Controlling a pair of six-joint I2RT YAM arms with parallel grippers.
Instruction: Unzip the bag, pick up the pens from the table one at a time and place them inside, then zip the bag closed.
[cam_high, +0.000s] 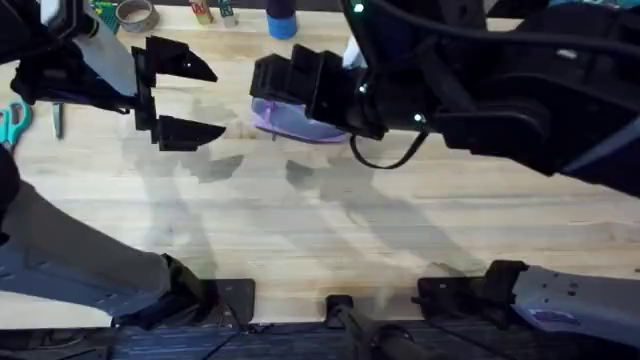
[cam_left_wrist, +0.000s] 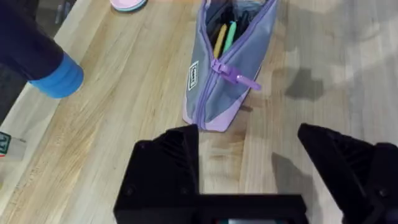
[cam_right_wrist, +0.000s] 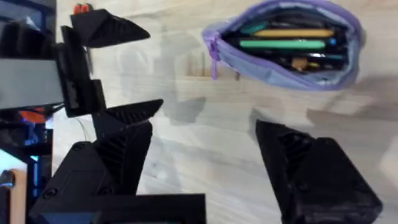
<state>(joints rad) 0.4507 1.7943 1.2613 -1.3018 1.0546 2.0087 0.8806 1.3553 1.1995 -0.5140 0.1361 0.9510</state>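
Note:
The lavender bag (cam_right_wrist: 286, 68) lies on the table (cam_high: 330, 220) with its zipper open over most of its length. Its purple zipper pull (cam_left_wrist: 239, 77) hangs near one end. Inside lie a green pen (cam_right_wrist: 283, 44), an orange one (cam_right_wrist: 292, 33) and darker items. In the overhead view my right gripper (cam_high: 290, 90) hovers over the bag (cam_high: 285, 122) and hides most of it; it is open and holds nothing. My left gripper (cam_high: 185, 97) is open and empty, just left of the bag. From the left wrist the bag (cam_left_wrist: 214, 93) sits ahead of the spread fingers (cam_left_wrist: 168, 168).
A blue cylinder (cam_high: 282, 20) stands behind the bag at the far edge. A tape roll (cam_high: 135, 14) and small items (cam_high: 203, 12) lie at the back left. Teal scissors (cam_high: 12, 120) rest at the left edge. A wide stretch of bare wood lies toward the arm bases.

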